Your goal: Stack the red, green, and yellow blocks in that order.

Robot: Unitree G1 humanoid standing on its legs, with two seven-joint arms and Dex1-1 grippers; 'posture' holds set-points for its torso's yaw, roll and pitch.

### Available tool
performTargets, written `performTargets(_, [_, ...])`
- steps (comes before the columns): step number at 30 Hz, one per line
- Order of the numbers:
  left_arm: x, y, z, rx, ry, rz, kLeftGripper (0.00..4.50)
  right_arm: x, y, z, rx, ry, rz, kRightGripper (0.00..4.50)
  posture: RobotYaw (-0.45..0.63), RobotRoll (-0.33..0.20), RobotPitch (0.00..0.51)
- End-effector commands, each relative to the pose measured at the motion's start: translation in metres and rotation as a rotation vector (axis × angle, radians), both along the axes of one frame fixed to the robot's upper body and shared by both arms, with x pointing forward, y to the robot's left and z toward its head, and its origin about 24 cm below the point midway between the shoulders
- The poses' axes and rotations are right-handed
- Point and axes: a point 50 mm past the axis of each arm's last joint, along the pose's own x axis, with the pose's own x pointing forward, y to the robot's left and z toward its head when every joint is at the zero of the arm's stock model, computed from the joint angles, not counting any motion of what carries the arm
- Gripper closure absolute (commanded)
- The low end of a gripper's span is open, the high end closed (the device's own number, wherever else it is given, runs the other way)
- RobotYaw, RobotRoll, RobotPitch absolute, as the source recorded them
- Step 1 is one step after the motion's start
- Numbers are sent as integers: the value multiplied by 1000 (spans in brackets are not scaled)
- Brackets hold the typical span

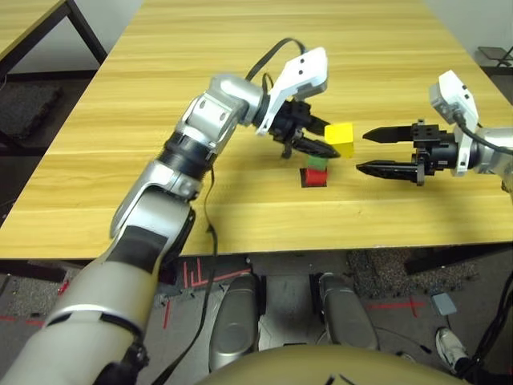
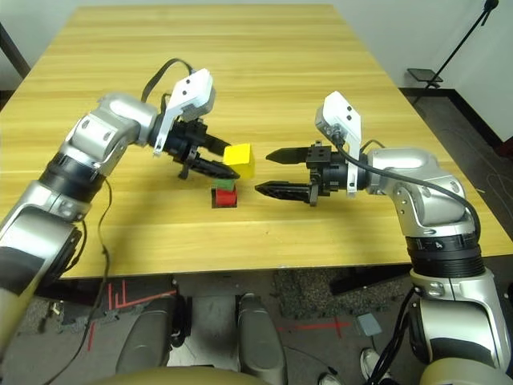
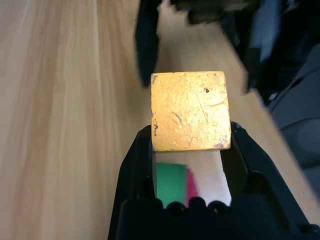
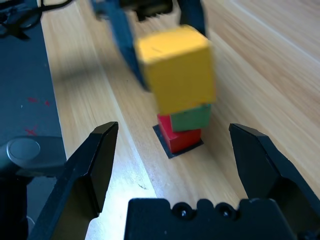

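Showing open wooden tabletop [image 2: 337,72] beyond and beside the stack, with its front edge nearer the robot. Left claw [image 2: 223,165] reaching in from the left, angled down toward the right, clamping the yellow block [image 2: 240,159] above the stack. Green block [image 2: 225,184] sitting on the red block [image 2: 225,197], resting on a black patch [image 4: 170,148]. Right claw [image 2: 270,172] hovering just right of the stack, pointing left, spread wide, gripping nothing. No readable writing.
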Motion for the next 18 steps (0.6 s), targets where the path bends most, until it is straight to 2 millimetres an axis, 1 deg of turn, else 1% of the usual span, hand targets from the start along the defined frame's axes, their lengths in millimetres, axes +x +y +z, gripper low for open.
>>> performTargets(1, [8, 3, -6, 43, -19, -3, 2587, -5, -1, 1, 3, -1, -8, 0, 120, -85, 93])
performTargets(11, [14, 13, -12, 90, -26, 21, 2587, -7, -1, 1, 2, 5, -20, 0, 118, -88, 101])
performTargets(18, [17, 13, -13, 93, -27, 49, 2587, -6, -1, 3, -1, 8, -18, 0, 121, -95, 107])
